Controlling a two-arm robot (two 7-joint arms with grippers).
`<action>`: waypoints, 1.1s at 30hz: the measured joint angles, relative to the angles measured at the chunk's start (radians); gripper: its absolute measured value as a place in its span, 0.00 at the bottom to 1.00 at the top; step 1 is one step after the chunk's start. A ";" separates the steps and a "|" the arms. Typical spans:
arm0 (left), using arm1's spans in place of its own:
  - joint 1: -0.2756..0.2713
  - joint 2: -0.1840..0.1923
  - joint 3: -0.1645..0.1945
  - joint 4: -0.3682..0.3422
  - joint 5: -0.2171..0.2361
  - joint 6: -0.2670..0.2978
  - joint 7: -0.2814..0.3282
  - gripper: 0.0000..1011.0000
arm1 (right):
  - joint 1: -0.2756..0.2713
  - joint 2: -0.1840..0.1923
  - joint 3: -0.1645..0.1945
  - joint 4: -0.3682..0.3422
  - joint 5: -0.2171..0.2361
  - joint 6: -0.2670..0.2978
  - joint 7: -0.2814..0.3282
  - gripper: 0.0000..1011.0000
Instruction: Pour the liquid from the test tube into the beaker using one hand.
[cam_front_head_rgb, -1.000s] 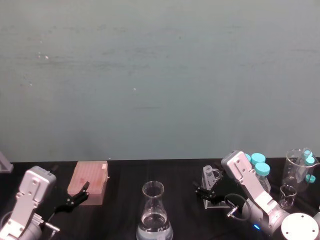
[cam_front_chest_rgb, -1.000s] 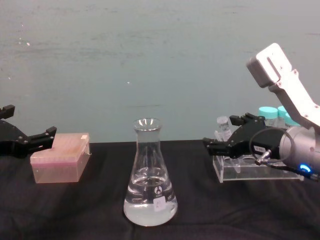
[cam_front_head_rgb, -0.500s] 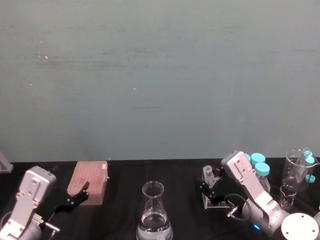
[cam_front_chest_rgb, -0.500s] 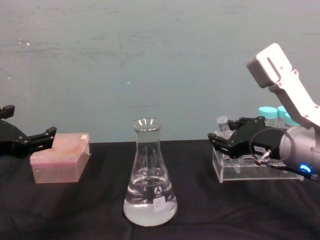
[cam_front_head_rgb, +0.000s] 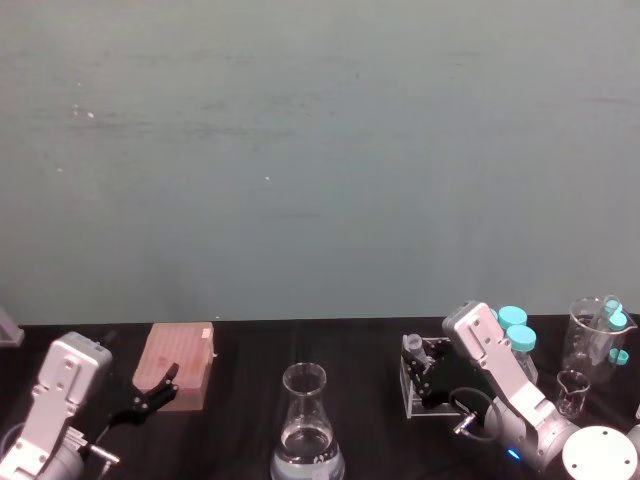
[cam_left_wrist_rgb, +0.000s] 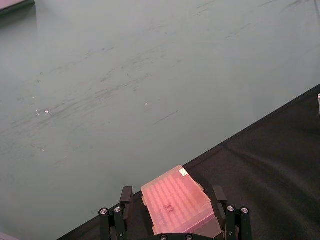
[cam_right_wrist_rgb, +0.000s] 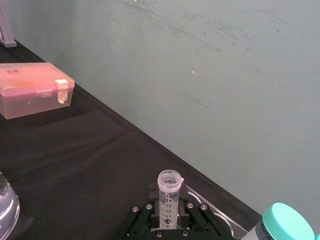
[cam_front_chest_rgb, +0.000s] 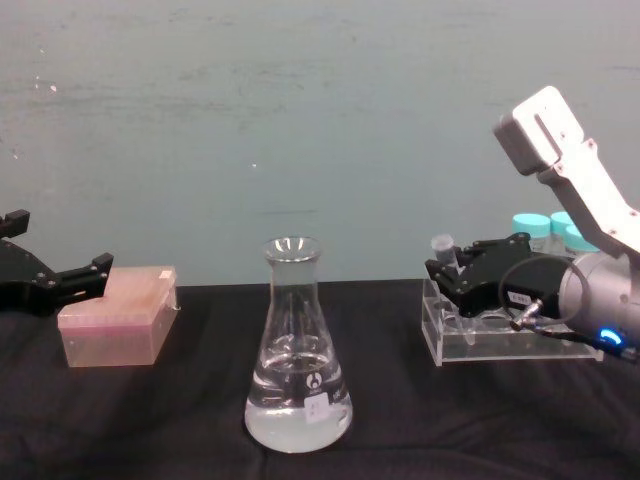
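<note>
Black table (cam_right_wrist_rgb: 75, 145): right gripper (cam_right_wrist_rgb: 169, 206) around test tube (cam_right_wrist_rgb: 169, 186), graduations 15-11.

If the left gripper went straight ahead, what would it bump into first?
The pink box. The open left gripper points right at it, with nothing between them. It looks close, though depth is unclear.

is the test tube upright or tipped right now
Upright. The test tube stands vertical with its open mouth facing up, at the right end effector, in the clear rack.
</note>
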 joint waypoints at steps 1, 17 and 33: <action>0.000 0.000 0.000 0.000 0.000 0.000 0.000 0.99 | 0.000 0.000 0.000 0.000 0.000 0.000 0.000 0.20; 0.000 0.000 0.000 0.000 0.000 0.000 0.000 0.99 | -0.007 -0.001 0.009 -0.006 -0.005 0.002 0.002 0.20; 0.000 0.000 0.000 0.000 0.000 0.000 0.000 0.99 | -0.029 -0.012 0.050 -0.023 -0.025 -0.013 0.030 0.20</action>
